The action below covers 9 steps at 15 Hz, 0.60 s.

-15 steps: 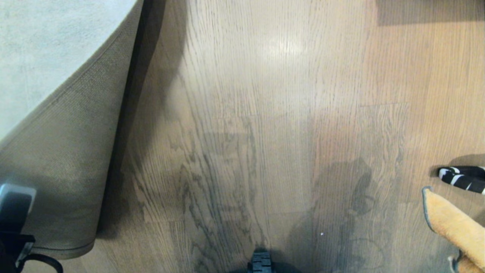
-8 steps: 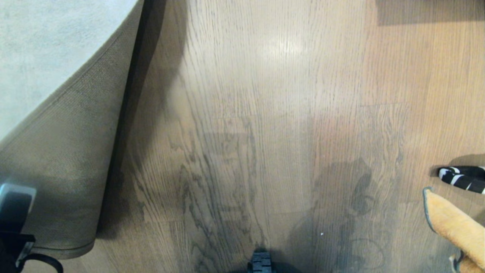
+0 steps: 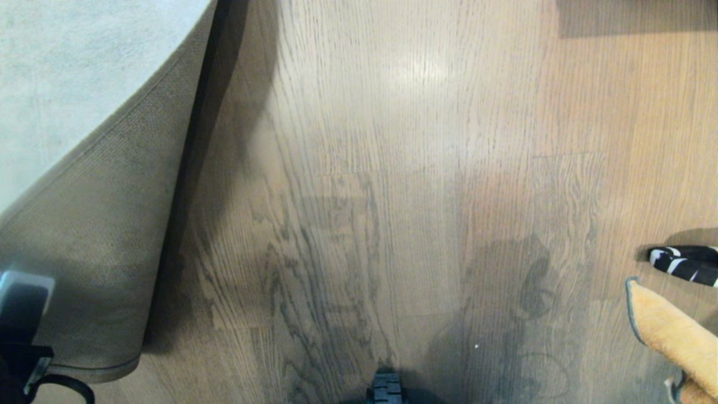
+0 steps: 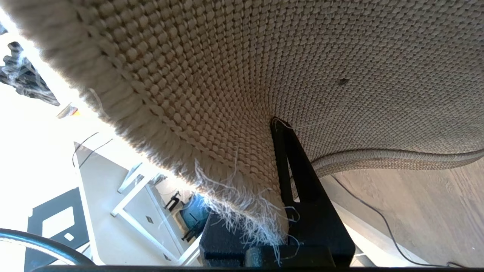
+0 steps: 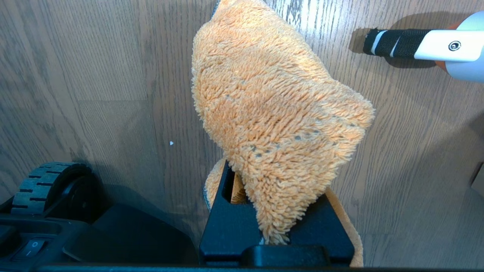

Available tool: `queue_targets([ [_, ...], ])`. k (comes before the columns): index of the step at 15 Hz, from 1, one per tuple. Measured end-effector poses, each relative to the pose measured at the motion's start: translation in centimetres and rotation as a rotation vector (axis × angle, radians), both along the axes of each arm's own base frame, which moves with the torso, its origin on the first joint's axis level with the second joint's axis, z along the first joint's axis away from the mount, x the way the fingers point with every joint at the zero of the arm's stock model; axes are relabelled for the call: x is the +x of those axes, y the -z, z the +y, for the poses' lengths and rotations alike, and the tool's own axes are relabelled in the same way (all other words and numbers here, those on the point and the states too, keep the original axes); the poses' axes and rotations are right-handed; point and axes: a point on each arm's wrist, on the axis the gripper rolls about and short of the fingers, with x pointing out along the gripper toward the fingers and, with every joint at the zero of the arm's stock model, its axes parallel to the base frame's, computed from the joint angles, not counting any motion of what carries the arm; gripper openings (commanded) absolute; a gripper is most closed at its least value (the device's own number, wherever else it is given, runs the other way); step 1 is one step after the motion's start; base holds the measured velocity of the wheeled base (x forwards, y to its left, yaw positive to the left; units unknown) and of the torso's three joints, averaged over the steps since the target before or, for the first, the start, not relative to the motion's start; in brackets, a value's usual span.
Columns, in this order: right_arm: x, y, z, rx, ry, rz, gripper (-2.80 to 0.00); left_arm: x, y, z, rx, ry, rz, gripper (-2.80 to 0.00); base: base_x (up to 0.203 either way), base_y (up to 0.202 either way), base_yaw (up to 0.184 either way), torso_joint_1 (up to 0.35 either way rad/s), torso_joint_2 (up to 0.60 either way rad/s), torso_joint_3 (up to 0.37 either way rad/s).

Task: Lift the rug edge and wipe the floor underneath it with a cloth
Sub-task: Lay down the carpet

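The pale grey rug (image 3: 78, 73) lies at the far left, its corner folded back so the tan woven backing (image 3: 101, 241) faces up. My left gripper (image 4: 278, 158) is shut on that frayed corner, held off the brown plank floor (image 3: 392, 168); in the head view only its wrist (image 3: 22, 314) shows at the lower left. The orange fuzzy cloth (image 5: 272, 105) hangs from my right gripper (image 5: 272, 189), which is shut on it above the floor. In the head view the cloth (image 3: 673, 331) pokes in at the lower right edge.
A black-and-white striped tip on a white handle (image 3: 681, 262) lies on the floor just beyond the cloth. My base wheel (image 3: 387, 388) shows at the near middle. A thin cable (image 4: 382, 219) runs over the floor past the lifted rug edge.
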Motion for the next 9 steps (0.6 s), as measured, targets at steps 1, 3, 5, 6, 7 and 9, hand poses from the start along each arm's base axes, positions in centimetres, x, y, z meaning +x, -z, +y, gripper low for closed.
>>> queue_targets([
  [1, 0.0, 0.0, 0.0, 0.0, 0.0, 0.0, -2.8, -0.02, -0.01, 0.0, -0.001, 0.0, -0.002, -2.8, 0.0, 0.0, 0.0, 0.0, 0.0, 0.0],
  [3, 0.0, 0.0, 0.0, 0.0, 0.0, 0.0, -2.8, -0.06, 0.0, 0.0, -0.001, 0.0, -0.003, -2.8, 0.0, 0.0, 0.0, 0.0, 0.0, 0.0],
  [5, 0.0, 0.0, 0.0, 0.0, 0.0, 0.0, -2.8, -0.09, 0.02, 0.0, -0.001, 0.001, -0.002, -2.8, 0.0, 0.0, 0.0, 0.0, 0.0, 0.0],
  [6, 0.0, 0.0, 0.0, 0.0, 0.0, 0.0, -2.8, -0.09, 0.0, 0.0, -0.001, 0.001, -0.003, -2.8, 0.0, 0.0, 0.0, 0.0, 0.0, 0.0],
  [7, 0.0, 0.0, 0.0, 0.0, 0.0, 0.0, -2.8, -0.08, -0.03, -0.01, -0.001, 0.001, -0.006, -2.8, 0.0, 0.0, 0.0, 0.0, 0.0, 0.0],
  [9, 0.0, 0.0, 0.0, 0.0, 0.0, 0.0, -2.8, -0.08, -0.14, -0.02, -0.001, 0.001, -0.014, -2.8, 0.0, 0.0, 0.0, 0.0, 0.0, 0.0],
])
